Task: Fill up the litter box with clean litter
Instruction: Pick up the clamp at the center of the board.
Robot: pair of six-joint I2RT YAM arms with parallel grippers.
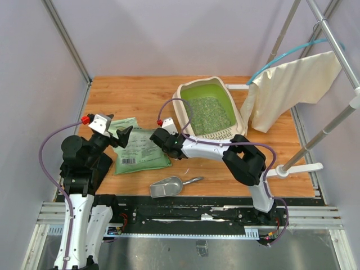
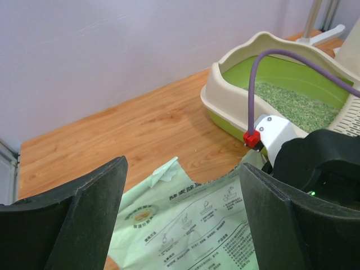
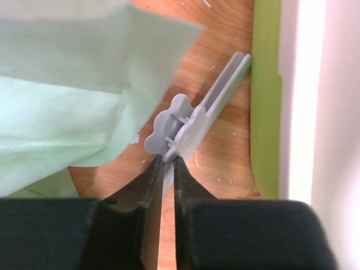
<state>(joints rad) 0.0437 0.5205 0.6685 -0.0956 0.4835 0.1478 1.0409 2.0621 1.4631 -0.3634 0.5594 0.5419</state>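
My right pincer [image 3: 167, 164] is clenching a grey plastic clip [image 3: 194, 118] beside the cream-white, green-lined litter box [image 1: 183, 91], which is holding pale green-grey granules [image 1: 211, 112]. My left pincer [image 2: 181, 169] is gaping. That tip-only pinch is risking a slip.

Back right: litter box [image 1: 203, 80] holding clean litter [image 1: 211, 115]; bag [image 1: 138, 149] left; scoop [image 1: 167, 187] nearest.

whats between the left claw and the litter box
Between the open left claw and the cream-white plastic litter box: the light green printed plastic bag, then the right claw, shut on a grey plastic clip. Clearest in the left wrist view.
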